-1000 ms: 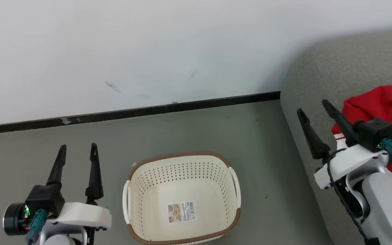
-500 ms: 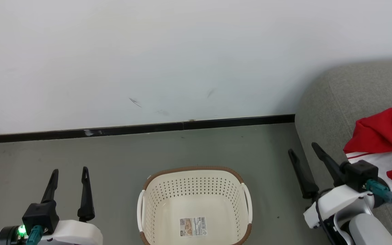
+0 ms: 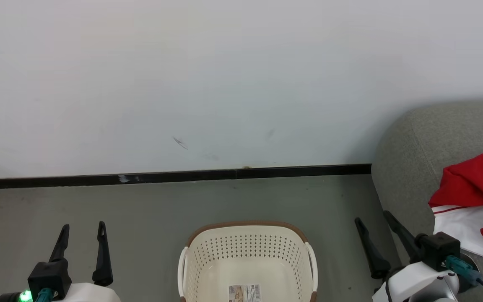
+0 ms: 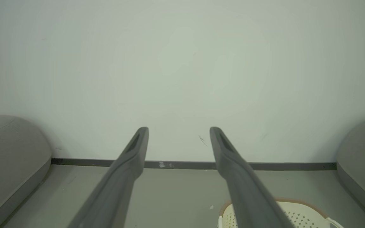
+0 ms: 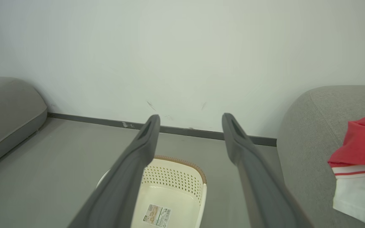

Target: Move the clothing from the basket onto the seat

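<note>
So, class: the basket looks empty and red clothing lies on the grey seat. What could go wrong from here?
1. The clothing lies near the edge of the seat, close to the open right gripper; a swing of that arm might snag it and drag it off.
2. The basket stands on the floor just ahead of the robot; rolling forward could knock it.
</note>
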You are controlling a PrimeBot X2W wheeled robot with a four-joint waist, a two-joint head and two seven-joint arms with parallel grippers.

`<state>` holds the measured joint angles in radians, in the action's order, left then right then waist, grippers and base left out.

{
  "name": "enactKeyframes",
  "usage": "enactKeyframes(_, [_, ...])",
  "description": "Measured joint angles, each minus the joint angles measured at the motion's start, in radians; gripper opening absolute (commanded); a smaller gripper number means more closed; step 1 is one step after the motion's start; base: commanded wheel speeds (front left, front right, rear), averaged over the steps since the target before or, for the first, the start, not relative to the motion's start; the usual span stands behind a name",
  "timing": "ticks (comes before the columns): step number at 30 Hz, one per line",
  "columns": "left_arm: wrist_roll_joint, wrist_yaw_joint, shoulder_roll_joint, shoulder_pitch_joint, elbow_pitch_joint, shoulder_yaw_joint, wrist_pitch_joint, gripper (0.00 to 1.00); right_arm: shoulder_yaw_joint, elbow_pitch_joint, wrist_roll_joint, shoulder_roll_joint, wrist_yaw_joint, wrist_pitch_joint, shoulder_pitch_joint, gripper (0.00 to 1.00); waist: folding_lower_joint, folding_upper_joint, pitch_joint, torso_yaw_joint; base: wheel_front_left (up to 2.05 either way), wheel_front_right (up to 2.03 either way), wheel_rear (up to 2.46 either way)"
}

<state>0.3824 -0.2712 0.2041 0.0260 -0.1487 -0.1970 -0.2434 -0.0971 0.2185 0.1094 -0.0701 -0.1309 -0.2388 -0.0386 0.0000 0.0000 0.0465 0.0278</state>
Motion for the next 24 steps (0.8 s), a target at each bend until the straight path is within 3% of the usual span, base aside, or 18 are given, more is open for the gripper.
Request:
enactKeyframes(22, [0.005, 0.0, 0.009, -0.018, -0.029, 0.001, 0.024, 1.0, 0.007, -0.063, -0.031, 0.024, 0.0, 0.002, 0.082, 1.0, 0.0, 0.0, 0.023, 0.005, 0.0, 0.0, 0.0])
enactKeyframes(23, [0.004, 0.0, 0.008, -0.018, -0.031, 0.001, 0.023, 0.0, 0.006, -0.061, -0.031, 0.026, 0.0, 0.002, 0.082, 0.0, 0.0, 0.0, 0.023, 0.005, 0.0, 0.0, 0.0])
enactKeyframes(24, [0.004, 0.001, 0.002, -0.02, -0.042, -0.002, 0.023, 0.0, 0.005, -0.05, -0.031, 0.028, 0.0, 0.002, 0.083, 0.0, 0.0, 0.0, 0.023, 0.005, 0.0, 0.0, 0.0])
